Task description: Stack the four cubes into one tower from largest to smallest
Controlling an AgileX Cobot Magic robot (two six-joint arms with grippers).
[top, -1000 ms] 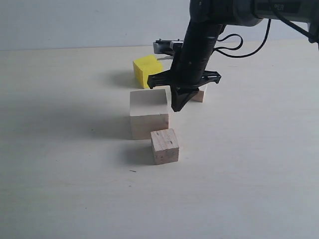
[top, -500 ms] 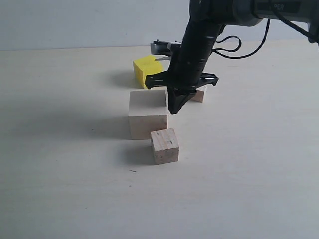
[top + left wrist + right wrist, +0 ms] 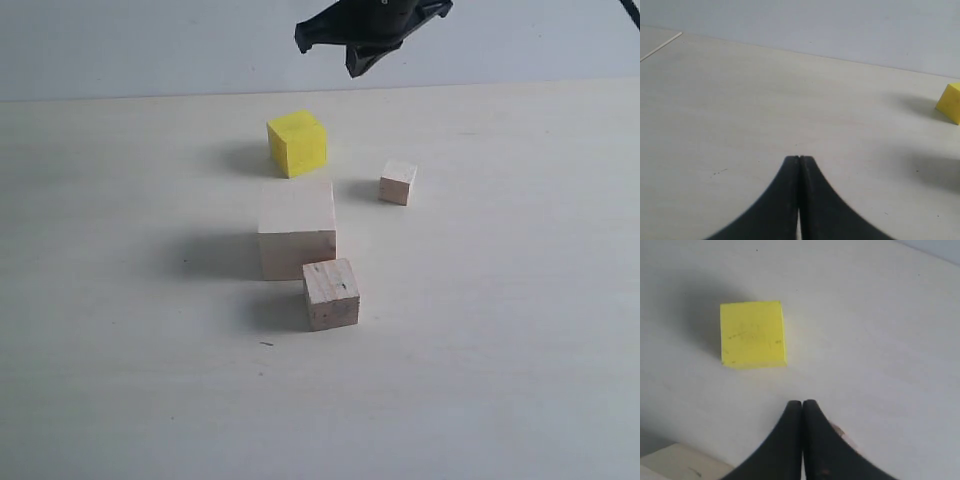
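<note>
Four cubes stand apart on the table, none stacked. The large pale wood cube (image 3: pixel 297 228) is in the middle, with the speckled bare wood cube (image 3: pixel 331 293) touching its front right corner. The yellow cube (image 3: pixel 296 142) (image 3: pixel 752 334) lies behind it, and the tiny pale wood cube (image 3: pixel 397 183) is off to the right. My right gripper (image 3: pixel 358 68) (image 3: pixel 802 403) hangs high above the yellow cube, shut and empty. My left gripper (image 3: pixel 799 158) is shut and empty over bare table; the yellow cube (image 3: pixel 951 102) shows at that view's edge.
The pale table (image 3: pixel 120 300) stretches wide on every side of the cubes. A grey wall (image 3: pixel 150 45) rises behind its far edge. A corner of the large cube (image 3: pixel 680 462) shows in the right wrist view.
My right arm has lifted from beside the large cube up to the frame's top edge. The large cube shifted slightly left. The part of my right gripper that showed behind the yellow cube is gone from view.
</note>
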